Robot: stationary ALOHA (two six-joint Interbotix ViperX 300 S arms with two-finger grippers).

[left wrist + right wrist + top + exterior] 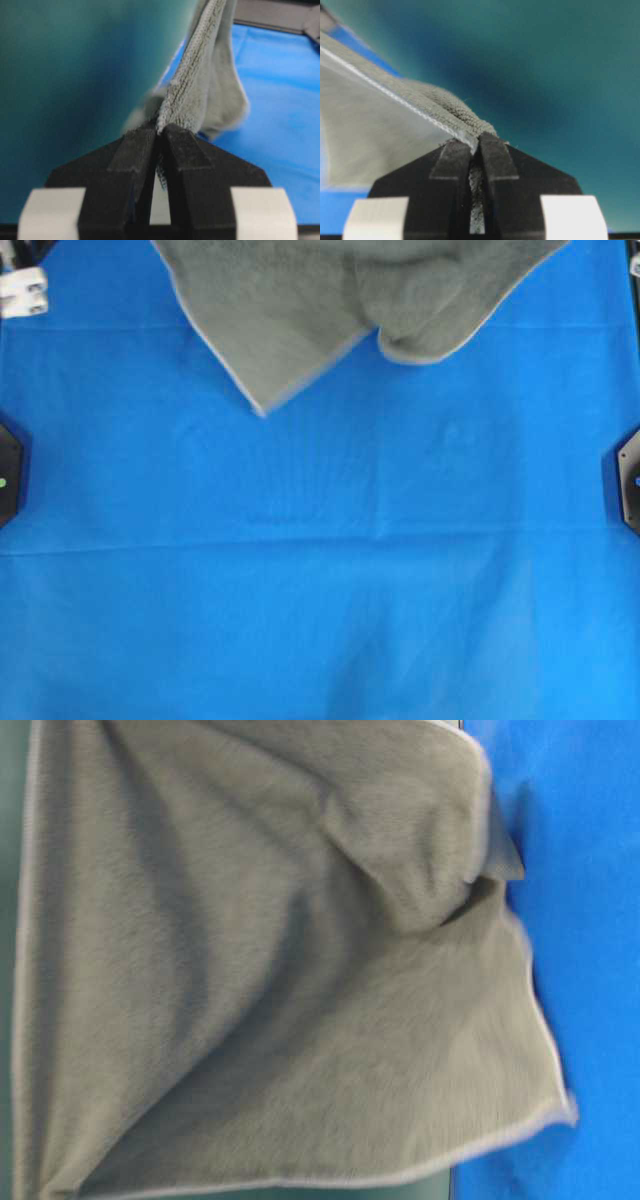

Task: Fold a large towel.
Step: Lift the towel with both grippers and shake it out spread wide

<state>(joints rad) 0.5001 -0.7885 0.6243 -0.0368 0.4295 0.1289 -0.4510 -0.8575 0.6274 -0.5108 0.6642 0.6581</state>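
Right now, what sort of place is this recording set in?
Probably a robot lab bench: a flat blue table covering, black arm bases at its sides, a plain teal backdrop, and only a large grey-green microfibre towel as workpiece.

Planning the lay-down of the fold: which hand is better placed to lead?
Neither clearly: left hand and right hand are each clamped on the towel hem, cloth hanging between them. Probably both should move together.

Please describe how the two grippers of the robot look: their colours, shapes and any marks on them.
In both wrist views, the left gripper and the right gripper look alike: two matte black fingers that taper towards the tips, each with a flat rectangular pad on top. Behind them, pale grey-white blocks sit at both sides. No cables or written markings are visible.
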